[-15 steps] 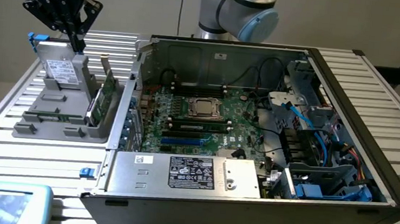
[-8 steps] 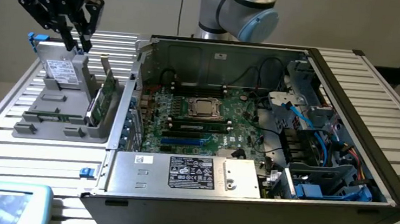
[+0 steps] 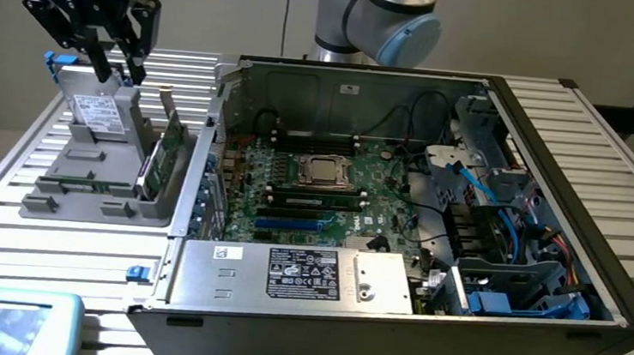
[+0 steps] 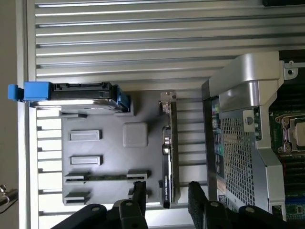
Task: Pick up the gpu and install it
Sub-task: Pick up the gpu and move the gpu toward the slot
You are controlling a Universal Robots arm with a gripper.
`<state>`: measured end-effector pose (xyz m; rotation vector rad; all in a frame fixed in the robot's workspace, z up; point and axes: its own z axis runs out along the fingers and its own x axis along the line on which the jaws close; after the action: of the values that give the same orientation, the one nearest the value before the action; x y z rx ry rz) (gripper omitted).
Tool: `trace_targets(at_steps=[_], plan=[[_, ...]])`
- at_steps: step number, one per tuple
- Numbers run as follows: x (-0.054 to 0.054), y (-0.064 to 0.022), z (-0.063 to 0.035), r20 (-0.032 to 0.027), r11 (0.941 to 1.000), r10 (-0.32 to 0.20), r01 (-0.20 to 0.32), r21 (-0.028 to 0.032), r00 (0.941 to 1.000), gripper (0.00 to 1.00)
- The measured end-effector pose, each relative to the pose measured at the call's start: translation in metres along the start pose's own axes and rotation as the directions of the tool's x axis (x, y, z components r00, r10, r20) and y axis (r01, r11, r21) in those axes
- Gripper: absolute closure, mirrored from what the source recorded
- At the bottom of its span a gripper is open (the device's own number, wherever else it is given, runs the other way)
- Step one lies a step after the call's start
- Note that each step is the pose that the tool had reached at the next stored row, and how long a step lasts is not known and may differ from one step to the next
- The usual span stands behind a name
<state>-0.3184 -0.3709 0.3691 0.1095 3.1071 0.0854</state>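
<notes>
One gpu [image 3: 165,157] [image 4: 167,143] stands on edge in the grey holder [image 3: 64,183], just beside the computer case [image 3: 216,126]. The pincer [image 3: 120,70] [image 4: 167,190] hangs above, released wide and seemingly in line with the card. It should descend straight, centred on the thin edge.

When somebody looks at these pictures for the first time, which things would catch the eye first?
The open computer case dominates the middle of the exterior view, its green motherboard bare. At that view's left, a grey holder tray keeps the gpu standing on edge beside a hard drive. Above the tray hangs the black end effector, fingers apart, holding nothing.
</notes>
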Motion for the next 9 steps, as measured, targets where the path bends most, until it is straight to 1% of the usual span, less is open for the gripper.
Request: trace_targets(at_steps=[1, 4, 9], plan=[[0.000, -0.0003, 0.0017, 0.0010, 1.0000, 0.000, 0.000, -0.0011, 1.0000, 0.51], [0.000, -0.0014, 0.0069, 0.0015, 1.0000, 0.000, 0.000, -0.0039, 1.0000, 0.51], [0.001, -0.0022, 0.0160, 0.0015, 1.0000, 0.000, 0.000, -0.0046, 1.0000, 0.51]])
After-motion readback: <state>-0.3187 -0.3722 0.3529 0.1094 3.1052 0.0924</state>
